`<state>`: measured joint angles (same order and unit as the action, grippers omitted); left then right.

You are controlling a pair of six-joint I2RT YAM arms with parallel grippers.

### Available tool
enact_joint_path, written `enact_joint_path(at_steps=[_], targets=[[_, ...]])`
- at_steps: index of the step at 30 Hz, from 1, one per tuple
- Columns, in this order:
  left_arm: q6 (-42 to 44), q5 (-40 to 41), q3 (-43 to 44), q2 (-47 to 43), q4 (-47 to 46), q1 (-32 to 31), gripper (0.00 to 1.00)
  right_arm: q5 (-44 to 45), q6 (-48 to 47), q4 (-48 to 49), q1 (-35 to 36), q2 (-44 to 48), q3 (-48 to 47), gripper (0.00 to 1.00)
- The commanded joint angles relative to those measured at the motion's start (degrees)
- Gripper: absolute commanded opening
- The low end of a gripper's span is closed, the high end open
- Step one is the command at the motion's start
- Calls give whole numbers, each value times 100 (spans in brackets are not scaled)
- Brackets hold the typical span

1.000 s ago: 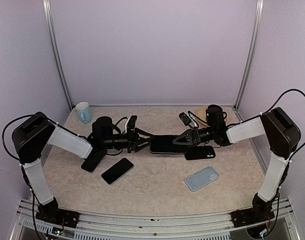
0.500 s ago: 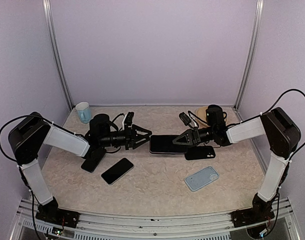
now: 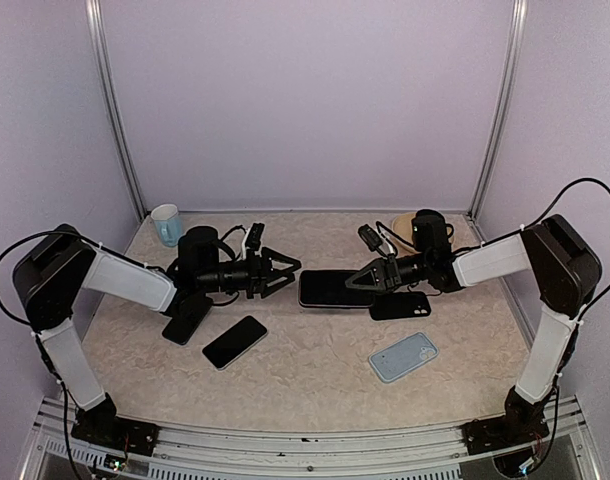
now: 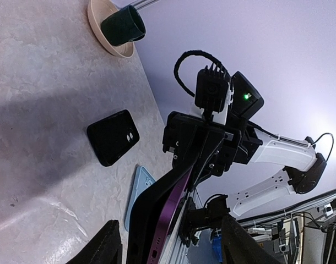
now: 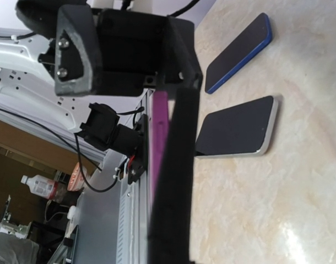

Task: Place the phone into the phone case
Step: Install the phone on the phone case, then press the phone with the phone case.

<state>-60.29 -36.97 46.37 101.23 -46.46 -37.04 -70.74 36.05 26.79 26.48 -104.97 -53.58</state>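
A purple-edged phone [image 3: 330,288] with a black case against its back is held off the table, lengthwise between the arms. My right gripper [image 3: 370,279] is shut on its right end. The right wrist view shows the purple edge [image 5: 158,143] beside the black case [image 5: 176,181], below the gripper [image 5: 157,88]. My left gripper [image 3: 283,272] is open and empty, a short way left of the phone's free end. In the left wrist view [image 4: 169,223] the phone [image 4: 173,209] and case [image 4: 146,214] show edge-on between my spread fingers, apart from them.
A second black case [image 3: 400,305] lies under the right arm, with a light blue case [image 3: 403,357] nearer the front. A dark phone [image 3: 234,342] and another dark phone [image 3: 185,318] lie by the left arm. A mug [image 3: 167,225] stands back left, a bowl [image 3: 400,228] back right.
My left gripper let go of the phone's left end, opened and drew back to the left. The right gripper and the phone have stayed in place.
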Motion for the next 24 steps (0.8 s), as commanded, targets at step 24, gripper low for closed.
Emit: enact_joint_path(at_steps=[24], targets=[[504,233,50,-348,517,-27,99,-168,-81,129,26,353,28,0]])
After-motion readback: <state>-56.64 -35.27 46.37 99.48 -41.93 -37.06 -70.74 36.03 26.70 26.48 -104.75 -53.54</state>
